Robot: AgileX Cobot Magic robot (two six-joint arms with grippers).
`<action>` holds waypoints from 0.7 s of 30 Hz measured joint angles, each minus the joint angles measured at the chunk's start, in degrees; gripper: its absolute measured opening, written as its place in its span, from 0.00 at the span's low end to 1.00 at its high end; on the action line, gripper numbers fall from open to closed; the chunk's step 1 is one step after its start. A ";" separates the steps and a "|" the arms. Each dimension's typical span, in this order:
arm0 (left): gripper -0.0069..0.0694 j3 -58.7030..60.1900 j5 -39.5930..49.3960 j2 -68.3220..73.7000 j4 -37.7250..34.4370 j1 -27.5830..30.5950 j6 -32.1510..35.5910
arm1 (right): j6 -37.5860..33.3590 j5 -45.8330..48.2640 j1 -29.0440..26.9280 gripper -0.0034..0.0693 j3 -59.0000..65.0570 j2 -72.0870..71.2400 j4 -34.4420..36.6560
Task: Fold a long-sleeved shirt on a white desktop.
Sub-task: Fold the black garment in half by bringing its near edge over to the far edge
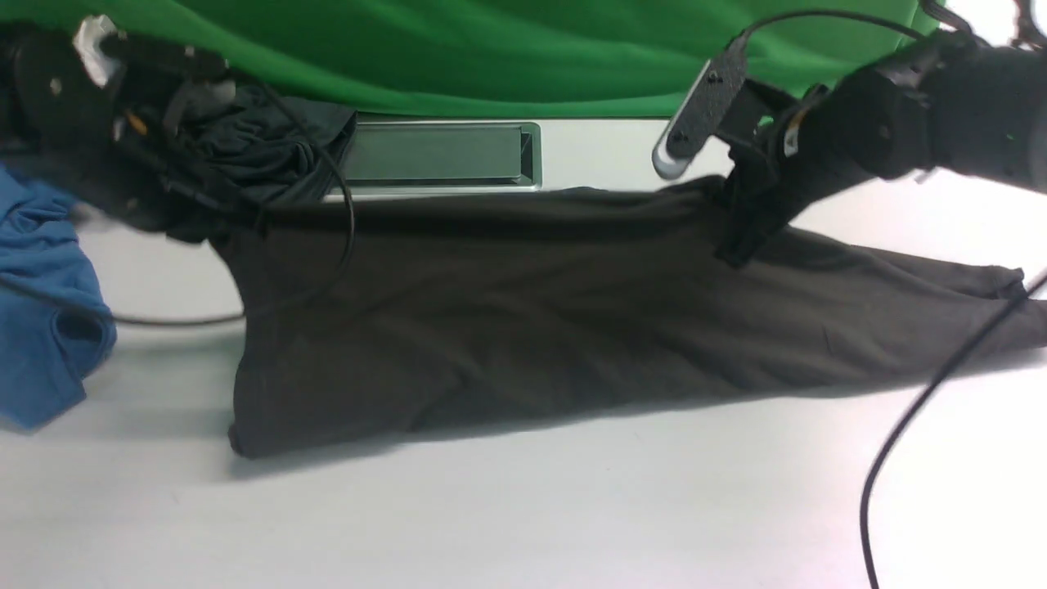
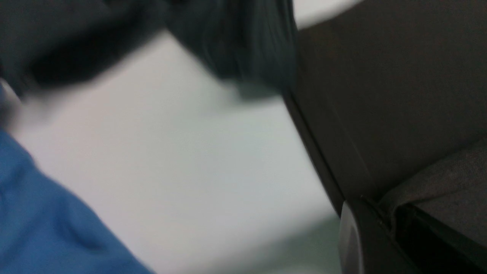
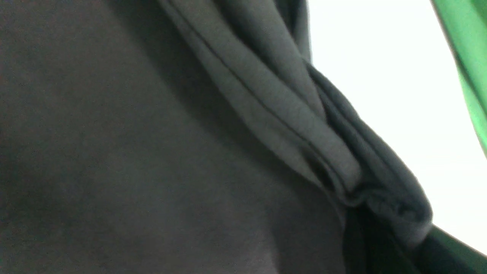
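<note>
Shirt [image 1: 523, 327] hangs taut between my left claw [image 1: 214, 222] and right claw [image 1: 740, 241], both clamped on its far edge, which is lifted off the counter [image 1: 523, 515], likely for folding over.

The front camera looks low and forward across the desk [image 1: 523, 523], while both wrist cameras sit close against the same shirt [image 1: 523, 327] [image 2: 380, 95] [image 3: 114, 152].

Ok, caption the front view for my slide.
Left pincer and right pincer hold the long-sleeved shirt stretched over the white desktop.
</note>
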 joint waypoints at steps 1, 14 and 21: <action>0.14 -1.63 -0.31 1.40 0.00 0.41 0.07 | 0.00 -0.60 -0.39 0.09 -1.56 1.73 0.59; 0.14 -12.49 -5.34 15.95 0.82 1.07 0.19 | 0.05 -9.89 -2.00 0.10 -7.95 13.25 1.70; 0.21 -12.59 -11.81 18.92 2.46 1.54 0.94 | 1.90 -17.16 -2.96 0.47 -7.99 14.67 0.94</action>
